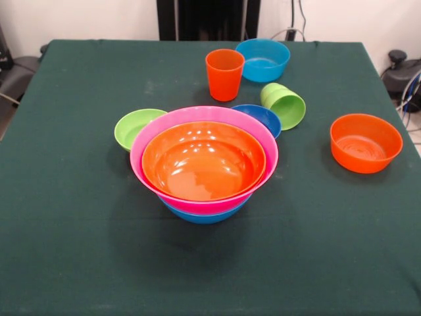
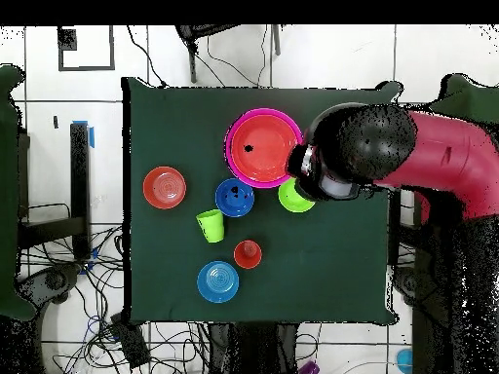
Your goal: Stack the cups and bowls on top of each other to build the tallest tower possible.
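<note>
Tower (image 1: 204,168): blue bowl under pink under orange, three nested, at bench (image 1: 72,250) centre in the front view. Fingers: cannot tell their state; the overhead shows only the arm (image 2: 390,156), reaching across the tower's right side. Green bowl (image 1: 136,127) touches the tower at 10 o'clock, dark blue bowl (image 1: 260,117) at 1. Tipped green cup (image 1: 285,105), upright orange cup (image 1: 224,74) and light blue bowl (image 1: 263,59) lie beyond; orange bowl (image 1: 366,142) at 3, well apart. Six pieces left; under half done.
</note>
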You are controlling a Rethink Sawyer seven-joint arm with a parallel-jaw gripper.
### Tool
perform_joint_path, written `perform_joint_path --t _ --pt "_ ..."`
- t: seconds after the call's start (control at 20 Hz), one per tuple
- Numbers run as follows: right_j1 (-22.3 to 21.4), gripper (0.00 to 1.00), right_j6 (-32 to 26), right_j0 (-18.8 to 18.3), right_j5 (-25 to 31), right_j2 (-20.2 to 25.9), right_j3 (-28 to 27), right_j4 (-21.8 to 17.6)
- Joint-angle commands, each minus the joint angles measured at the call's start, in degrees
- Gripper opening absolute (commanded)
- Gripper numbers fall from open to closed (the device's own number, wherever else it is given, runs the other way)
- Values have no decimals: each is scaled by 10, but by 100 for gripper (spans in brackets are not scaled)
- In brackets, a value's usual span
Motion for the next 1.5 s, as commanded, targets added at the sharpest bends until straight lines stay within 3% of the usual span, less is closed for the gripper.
perform_joint_path --t 0.05,0.45,0.7,0.85,1.5 --pt "37 100 -56 22 -64 7 41 -53" --pt "62 100 -65 27 -69 3 32 -71" --pt "76 100 -85 36 31 7 -9 -70" --pt "82 100 -72 40 39 3 -22 -71" --pt "131 100 -57 48 -57 7 -21 -82"
